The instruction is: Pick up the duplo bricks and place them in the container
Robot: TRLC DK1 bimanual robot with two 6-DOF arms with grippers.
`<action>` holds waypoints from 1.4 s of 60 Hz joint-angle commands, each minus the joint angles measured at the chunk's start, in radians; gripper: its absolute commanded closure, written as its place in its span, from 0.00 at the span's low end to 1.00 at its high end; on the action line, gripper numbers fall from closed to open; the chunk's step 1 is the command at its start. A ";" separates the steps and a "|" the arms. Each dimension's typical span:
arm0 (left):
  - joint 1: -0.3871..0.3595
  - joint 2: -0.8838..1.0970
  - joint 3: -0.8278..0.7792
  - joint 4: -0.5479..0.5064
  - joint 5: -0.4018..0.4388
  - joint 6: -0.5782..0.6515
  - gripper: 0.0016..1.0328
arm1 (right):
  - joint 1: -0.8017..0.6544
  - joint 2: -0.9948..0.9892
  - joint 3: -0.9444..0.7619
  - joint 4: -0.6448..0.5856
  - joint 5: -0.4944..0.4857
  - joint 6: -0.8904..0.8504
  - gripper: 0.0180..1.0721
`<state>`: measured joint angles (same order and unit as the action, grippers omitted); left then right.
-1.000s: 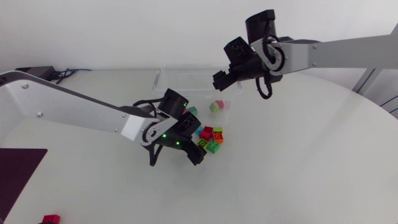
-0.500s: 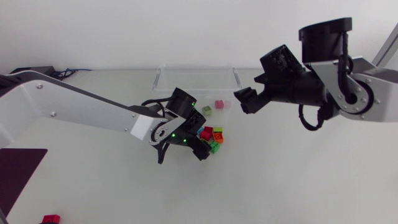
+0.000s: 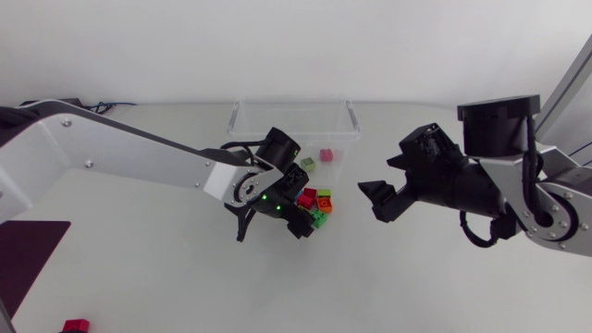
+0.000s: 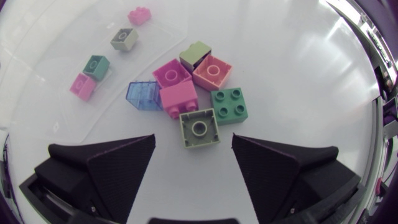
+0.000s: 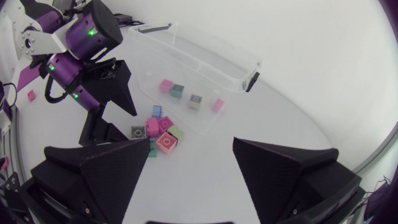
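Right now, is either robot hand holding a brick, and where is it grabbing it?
No, nothing is held. The left gripper is open by the bricks, and the right gripper is open and empty.

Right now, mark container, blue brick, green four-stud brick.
container (image 3: 277, 120), head view, bare patch of floor inside.
blue brick (image 4: 144, 93), left wrist view, top face.
green four-stud brick (image 4: 231, 106), left wrist view, studded top.

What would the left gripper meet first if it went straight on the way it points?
Probably the light green square upside-down plastic brick, at the near edge of the pile, straight ahead of the open left gripper. Nothing shows in front of it, though depth is unclear.
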<state>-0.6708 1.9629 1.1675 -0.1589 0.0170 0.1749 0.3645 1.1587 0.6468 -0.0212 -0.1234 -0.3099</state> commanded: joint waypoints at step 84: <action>-0.021 0.042 0.182 -0.330 -0.012 -0.061 0.09 | -0.024 -0.060 -0.085 0.010 -0.024 0.003 0.09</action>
<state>-0.6846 1.9903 1.3342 -0.4809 0.0124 0.1234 0.3386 1.1088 0.5926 -0.0185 -0.1452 -0.3103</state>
